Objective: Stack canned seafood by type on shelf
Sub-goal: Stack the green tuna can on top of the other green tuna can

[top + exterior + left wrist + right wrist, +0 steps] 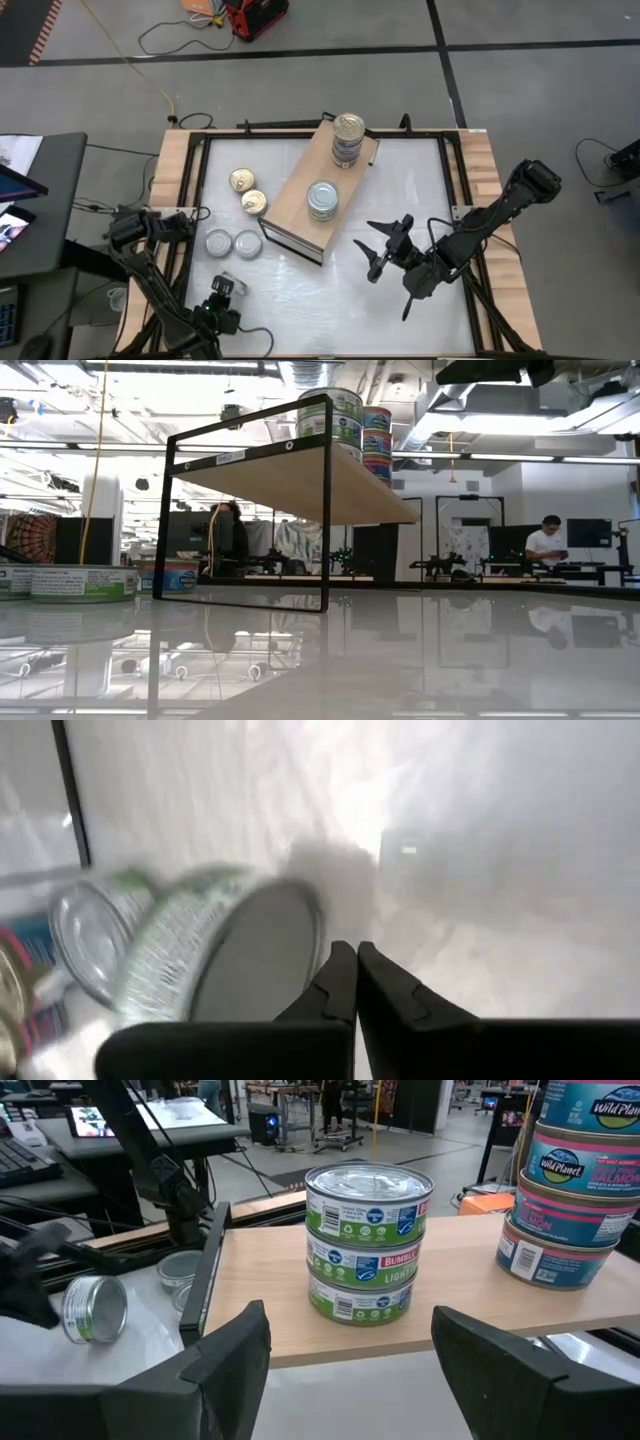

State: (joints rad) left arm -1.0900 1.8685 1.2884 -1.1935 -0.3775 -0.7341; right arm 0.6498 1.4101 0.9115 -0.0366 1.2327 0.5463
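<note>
The shelf [296,188], a tan board on a black frame, stands slantwise mid-table. It carries a stack of silver-lidded tins [368,1245] and a taller stack [580,1180] at its far end. My left gripper [356,960] is shut near the table's front left, beside a silver tin [230,960] that is tipped up on its edge [95,1308]. My right gripper [365,1380] hangs open and level to the right of the shelf [385,250], facing the silver-lidded stack, with nothing between its fingers. My left gripper's shut fingertips stand right at the tipped tin's rim [322,935], slanting down from above. Whether they touch it, I cannot tell. The tin is tilted, one flat grey face turned toward the fingers.
Two gold-lidded tins [248,190] and two silver-lidded tins [231,243] lie flat on the white tabletop left of the shelf. Wooden rails [172,170] run along the table's left and right sides. There is free table in front of the shelf and between the arms.
</note>
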